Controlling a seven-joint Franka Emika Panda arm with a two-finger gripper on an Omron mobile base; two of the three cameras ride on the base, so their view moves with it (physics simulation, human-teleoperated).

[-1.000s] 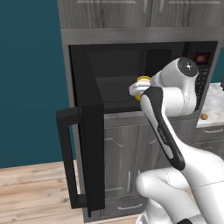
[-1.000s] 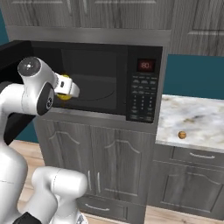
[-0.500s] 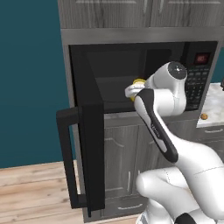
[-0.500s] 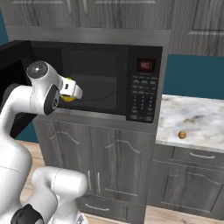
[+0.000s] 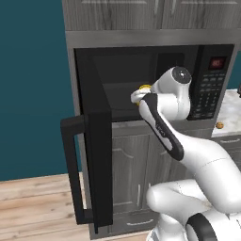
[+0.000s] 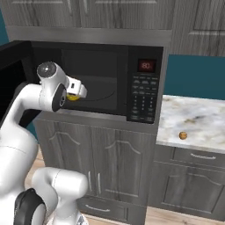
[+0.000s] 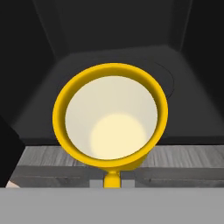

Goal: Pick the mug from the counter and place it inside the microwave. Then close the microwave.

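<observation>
I hold the mug (image 7: 110, 118) up at the mouth of the microwave (image 6: 101, 83), just above the front edge of its dark floor. In the hand view I look straight down into the mug's cream inside, its yellow rim round and its handle pointing toward the bottom edge. My gripper (image 6: 75, 89) shows along the bottom there, its fingers on either side of the handle, but from the base views I cannot tell how my fingers stand, though a sliver of yellow shows at my hand. The microwave door (image 5: 96, 164) hangs wide open to the left, its long bar handle nearest. The red display (image 6: 146, 66) glows, and its digits read 80. On the counter (image 6: 197, 118) to the right lies a small brown lump (image 6: 183, 136).
</observation>
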